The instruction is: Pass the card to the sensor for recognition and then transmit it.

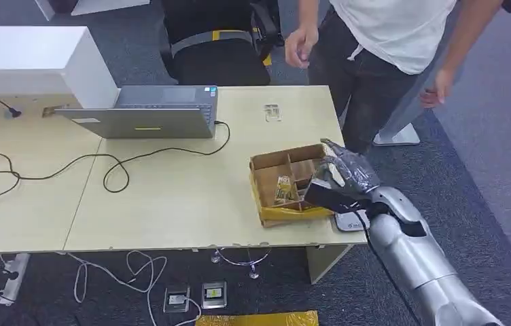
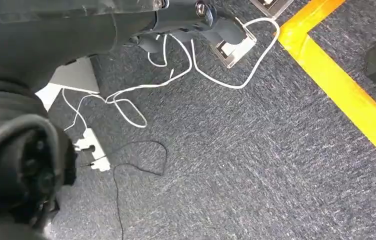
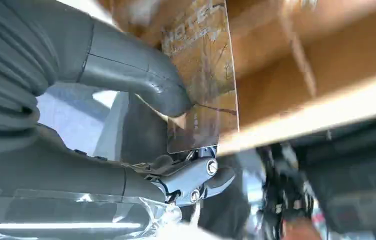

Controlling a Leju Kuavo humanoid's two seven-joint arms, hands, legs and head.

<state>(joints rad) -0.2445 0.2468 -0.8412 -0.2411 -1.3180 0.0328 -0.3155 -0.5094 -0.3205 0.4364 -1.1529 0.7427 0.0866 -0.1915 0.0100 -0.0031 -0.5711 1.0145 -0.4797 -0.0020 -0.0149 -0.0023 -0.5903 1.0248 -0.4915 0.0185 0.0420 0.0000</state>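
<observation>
My right hand (image 1: 343,178) hovers over the right side of an open cardboard box (image 1: 266,210) with dividers, near the table's front right corner. In the right wrist view its thumb (image 3: 141,75) presses a brown printed card (image 3: 203,75) against the fingers, with the box's cardboard walls just behind it. More cards (image 1: 282,189) stand in the left compartment of the box. A flat grey sensor pad (image 1: 348,221) lies on the table edge under my wrist. My left hand (image 2: 21,170) hangs over the carpet; its fingers are too dark to read.
A person stands past the table's far right corner, one hand (image 1: 300,46) above the far edge. A grey laptop (image 1: 151,112) with a black cable, a white box (image 1: 28,61) and a small card (image 1: 272,113) sit further back. Power strips and cables lie on the floor.
</observation>
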